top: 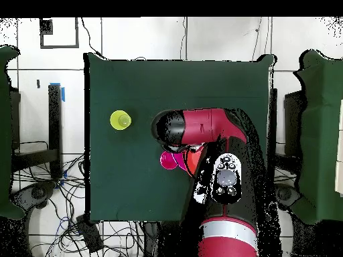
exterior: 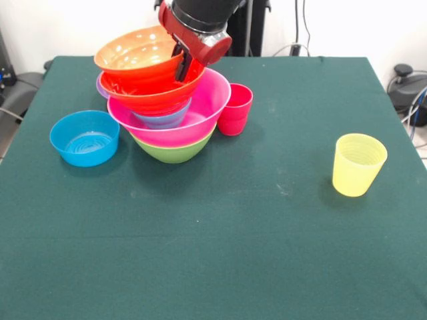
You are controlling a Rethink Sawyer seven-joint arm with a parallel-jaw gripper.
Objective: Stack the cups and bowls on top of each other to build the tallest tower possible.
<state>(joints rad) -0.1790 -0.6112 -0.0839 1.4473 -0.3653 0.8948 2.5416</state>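
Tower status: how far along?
Done: green bowl under the pink bowl, a purple-blue one inside, two orange bowls on top, tilted. In hand: the hand is at the top orange bowl's rim. Left: blue bowl, red cup, yellow cup.

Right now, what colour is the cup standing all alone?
Yellow cup, see-through with faint ribs; clearest in the front view.

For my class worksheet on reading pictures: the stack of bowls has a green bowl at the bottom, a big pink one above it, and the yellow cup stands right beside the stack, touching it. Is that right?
Not quite. The front view shows the yellow cup standing alone, well apart from the stack. The cup beside the stack is the red cup. The green bowl at the bottom and the pink bowl above it are as you said.
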